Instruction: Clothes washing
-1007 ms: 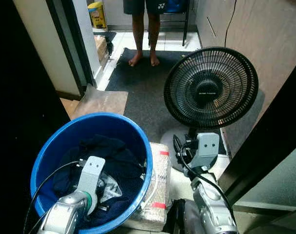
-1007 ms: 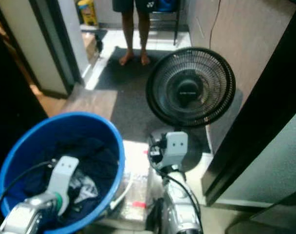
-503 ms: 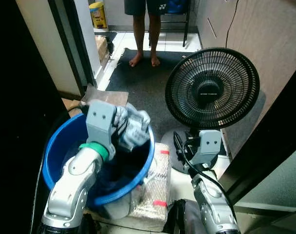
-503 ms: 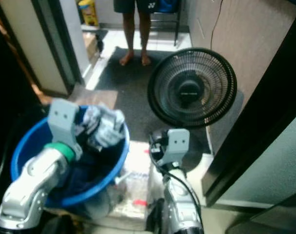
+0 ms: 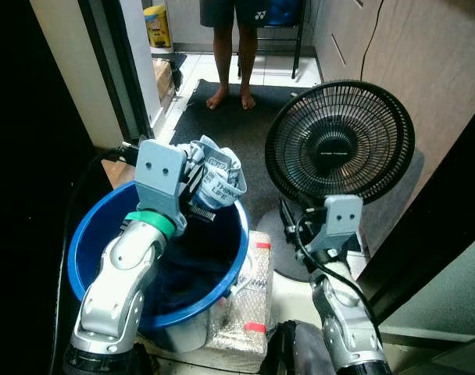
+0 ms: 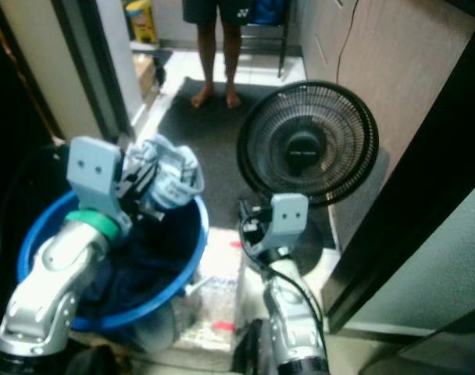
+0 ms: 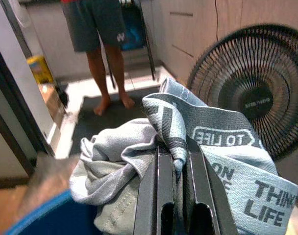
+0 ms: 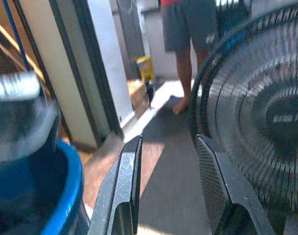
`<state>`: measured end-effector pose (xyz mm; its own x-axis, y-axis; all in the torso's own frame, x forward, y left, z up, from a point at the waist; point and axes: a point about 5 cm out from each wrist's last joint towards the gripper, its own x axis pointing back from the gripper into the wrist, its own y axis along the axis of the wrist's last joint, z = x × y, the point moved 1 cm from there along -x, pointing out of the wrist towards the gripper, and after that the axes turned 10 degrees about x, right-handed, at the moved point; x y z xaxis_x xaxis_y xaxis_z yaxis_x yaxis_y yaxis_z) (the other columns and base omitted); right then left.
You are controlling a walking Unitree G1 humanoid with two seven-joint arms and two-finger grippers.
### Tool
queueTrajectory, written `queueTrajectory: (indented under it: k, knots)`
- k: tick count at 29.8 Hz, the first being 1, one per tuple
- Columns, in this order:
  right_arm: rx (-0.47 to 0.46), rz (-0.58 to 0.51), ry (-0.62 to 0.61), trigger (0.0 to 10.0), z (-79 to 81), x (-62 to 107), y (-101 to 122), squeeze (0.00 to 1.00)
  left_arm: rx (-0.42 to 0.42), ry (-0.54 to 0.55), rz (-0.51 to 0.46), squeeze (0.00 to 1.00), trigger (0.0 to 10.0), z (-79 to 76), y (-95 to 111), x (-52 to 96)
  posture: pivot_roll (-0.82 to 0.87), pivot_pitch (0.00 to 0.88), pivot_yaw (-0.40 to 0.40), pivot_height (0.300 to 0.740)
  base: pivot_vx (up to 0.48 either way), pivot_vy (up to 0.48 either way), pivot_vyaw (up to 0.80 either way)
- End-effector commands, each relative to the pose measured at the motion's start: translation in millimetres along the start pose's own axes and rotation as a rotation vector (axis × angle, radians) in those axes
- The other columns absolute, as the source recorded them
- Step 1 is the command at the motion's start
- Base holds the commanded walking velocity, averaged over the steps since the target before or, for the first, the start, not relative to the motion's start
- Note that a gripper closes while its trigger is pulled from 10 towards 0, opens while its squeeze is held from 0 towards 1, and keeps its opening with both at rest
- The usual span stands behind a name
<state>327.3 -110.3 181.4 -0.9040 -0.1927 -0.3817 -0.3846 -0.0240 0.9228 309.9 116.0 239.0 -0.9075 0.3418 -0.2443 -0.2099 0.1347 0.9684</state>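
One blue tub (image 5: 89, 258) sits on the floor in front of the robot, with dark clothes (image 5: 192, 258) piled inside it, and one grey printed garment (image 5: 214, 176) is held up over the tub's far rim. One black fan (image 5: 339, 144) stands on the floor to the right of the tub, on the edge of one dark mat (image 5: 222, 133), and one plastic-wrapped bundle (image 5: 249, 305) lies between the tub and the fan's base. One person (image 5: 230, 47) stands barefoot at the far end of the mat, legs and shorts in view, with one yellow container (image 5: 155, 23) on the floor near the doorway beside them. Two arms are raised. The left arm bends up from the tub's near side, wrist above the far rim, and the left gripper (image 7: 172, 164) has its two fingers pinched tight on a fold of the grey garment, which bunches and drapes around them; the letters on the cloth read "THINK LIFE" in the left wrist view. The right arm reaches upward beside the bundle, its wrist just in front of the fan's base, and the right gripper (image 8: 168, 161) has its fingers spread wide with nothing between them, pointing past the fan's grille toward the mat.
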Motion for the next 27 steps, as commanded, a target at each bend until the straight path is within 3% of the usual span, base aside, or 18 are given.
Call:
queueTrajectory:
  k: [1,9,14,27]
  knots:
    - [-0.009,0.015,-0.005,10.0,1.7,2.8,-3,0.00,0.023,0.007,0.025,0.00,10.0,3.6,-6,2.4,-0.10,0.065,0.074,0.430,0.000,0.000,0.00]
    - [-0.022,0.015,-0.036,10.0,-2.5,5.4,-4,0.00,0.027,0.022,0.026,0.00,10.0,8.1,-8,-1.2,-0.09,0.062,0.078,0.430,0.000,0.000,0.00]
    - [-0.010,0.024,-0.063,10.0,-9.1,0.2,-2,0.00,0.028,0.030,0.017,0.00,10.0,8.3,-6,-2.2,-0.06,0.060,0.073,0.454,0.000,0.000,0.00]
    - [-0.035,0.044,-0.035,10.0,2.1,-0.1,-7,0.00,0.002,0.066,0.013,0.00,10.0,14.7,-5,2.2,0.00,0.059,0.054,0.522,0.000,0.000,0.00]
